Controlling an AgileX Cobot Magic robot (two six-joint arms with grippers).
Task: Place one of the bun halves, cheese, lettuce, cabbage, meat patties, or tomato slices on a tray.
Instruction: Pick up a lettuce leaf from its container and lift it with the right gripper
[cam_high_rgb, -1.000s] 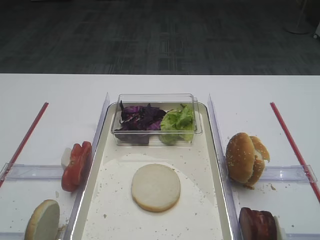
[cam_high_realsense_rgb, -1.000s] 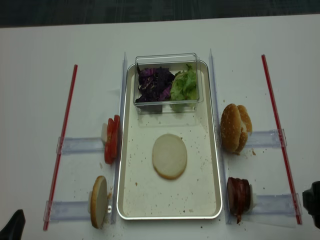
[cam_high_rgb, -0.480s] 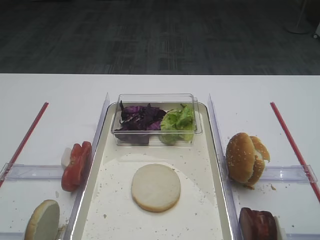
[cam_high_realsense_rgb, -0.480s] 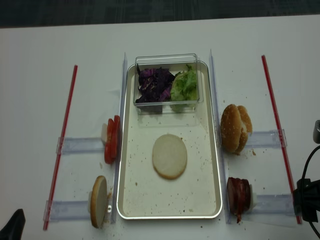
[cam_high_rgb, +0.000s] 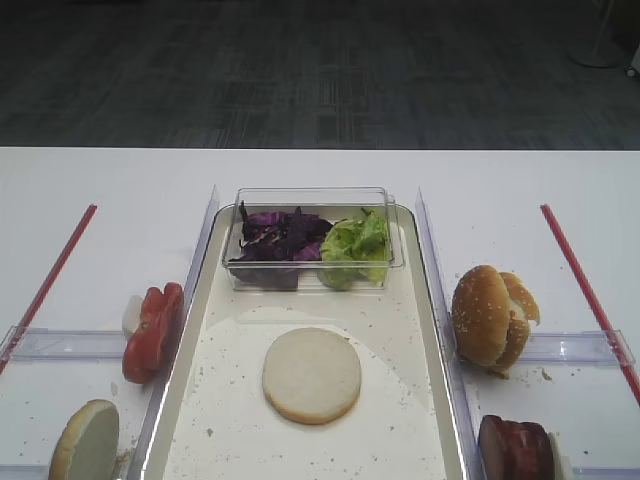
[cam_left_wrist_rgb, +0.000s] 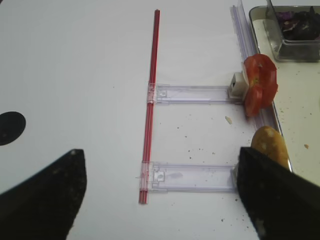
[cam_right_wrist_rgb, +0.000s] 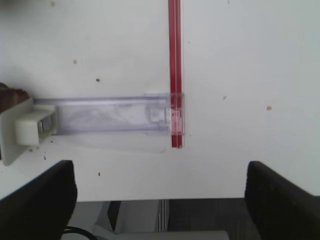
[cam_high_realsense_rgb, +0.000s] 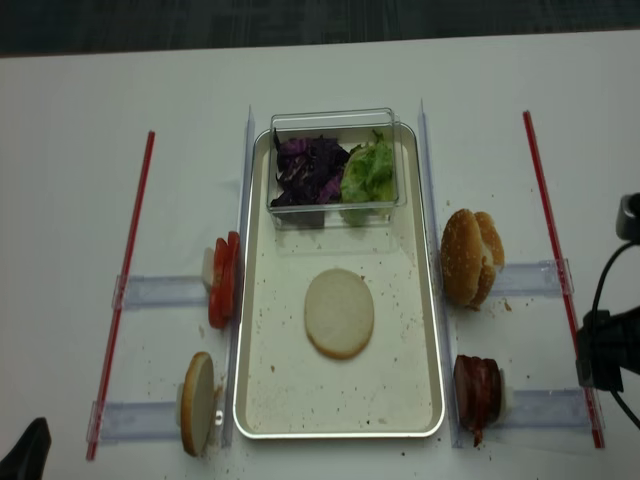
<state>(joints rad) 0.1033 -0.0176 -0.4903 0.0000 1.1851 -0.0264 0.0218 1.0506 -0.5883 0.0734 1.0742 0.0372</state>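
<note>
Item: meat patties (cam_high_realsense_rgb: 476, 388). Dark reddish-brown discs standing on edge just outside the right long rim of the tray (cam_high_realsense_rgb: 430, 300), toward its near corner, resting against a pale stop block (cam_right_wrist_rgb: 31, 129) at the end of a clear plastic rail (cam_right_wrist_rgb: 107, 115). The discs' flat faces are facing along that rail, so the stack's axis is running across the table, away from the tray.

Right gripper (cam_right_wrist_rgb: 160, 195): hovering over the table's near edge, well outside the tray and beyond the red strip (cam_right_wrist_rgb: 174, 75); the patties are lying off toward the tray from it, only their edge showing in its wrist view. Fingers spread wide, holding nothing.

Left gripper (cam_left_wrist_rgb: 160, 195): on the far side of the tray from the patties, fingers spread, empty.

Judgement: the right arm is sitting much nearer the patties.

On the tray: one bun half (cam_high_realsense_rgb: 339, 312), cut face up, near its middle.
</note>
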